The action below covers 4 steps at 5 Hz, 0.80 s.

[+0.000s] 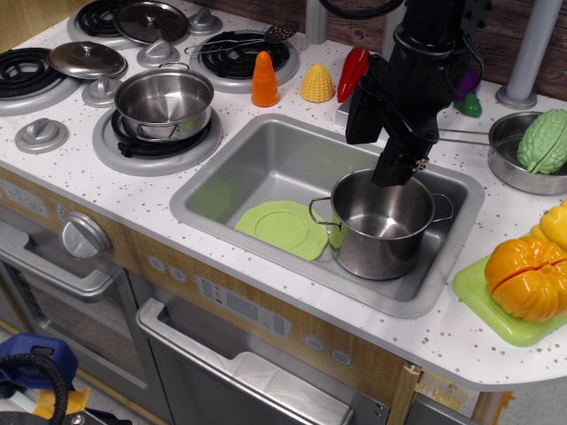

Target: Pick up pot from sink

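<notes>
The pot (383, 232) is a shiny, tall steel stockpot with two wire loop handles. It stands upright in the right part of the grey sink (266, 164), its base touching the edge of a green plate (282, 227). My black gripper (393, 177) comes down from above towards the pot's far rim. One dark finger (397, 158) hangs above the rim. The jaws are open. The pot looks to be resting on the sink floor.
A shallower steel pot (165, 103) sits on the front stove burner, with lids (87, 59) behind it. An orange cone (264, 80), corn (317, 84) and a red pepper (353, 73) stand behind the sink. A long-handled pan (514, 159) holds a green vegetable (542, 142). An orange pumpkin (524, 276) lies on a green tray at the right.
</notes>
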Available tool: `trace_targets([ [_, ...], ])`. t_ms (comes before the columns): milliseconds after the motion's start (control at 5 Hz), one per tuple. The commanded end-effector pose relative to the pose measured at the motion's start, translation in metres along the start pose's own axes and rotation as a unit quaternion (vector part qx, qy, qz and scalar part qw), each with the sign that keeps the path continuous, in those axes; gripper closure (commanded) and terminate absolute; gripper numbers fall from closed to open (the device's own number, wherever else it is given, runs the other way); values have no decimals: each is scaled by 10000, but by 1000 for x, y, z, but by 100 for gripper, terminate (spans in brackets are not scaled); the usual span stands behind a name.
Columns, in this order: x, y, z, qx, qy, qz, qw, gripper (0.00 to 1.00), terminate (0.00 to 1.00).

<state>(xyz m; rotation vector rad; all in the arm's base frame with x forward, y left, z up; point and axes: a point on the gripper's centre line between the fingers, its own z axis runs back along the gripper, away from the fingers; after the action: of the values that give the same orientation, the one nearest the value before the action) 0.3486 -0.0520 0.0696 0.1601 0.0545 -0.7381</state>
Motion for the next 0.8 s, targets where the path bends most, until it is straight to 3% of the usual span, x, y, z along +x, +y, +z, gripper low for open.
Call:
trace_targets([
  [0,0,0,0,0,0,0,10000,0,0],
  [200,0,-16,-15,68,-126,-202,9997,0,0],
  [400,-2,-23,-33,-215,-372,-119,9990,0,0],
  [600,1,-26,-49,-218,-650,-226,9974,0,0],
])
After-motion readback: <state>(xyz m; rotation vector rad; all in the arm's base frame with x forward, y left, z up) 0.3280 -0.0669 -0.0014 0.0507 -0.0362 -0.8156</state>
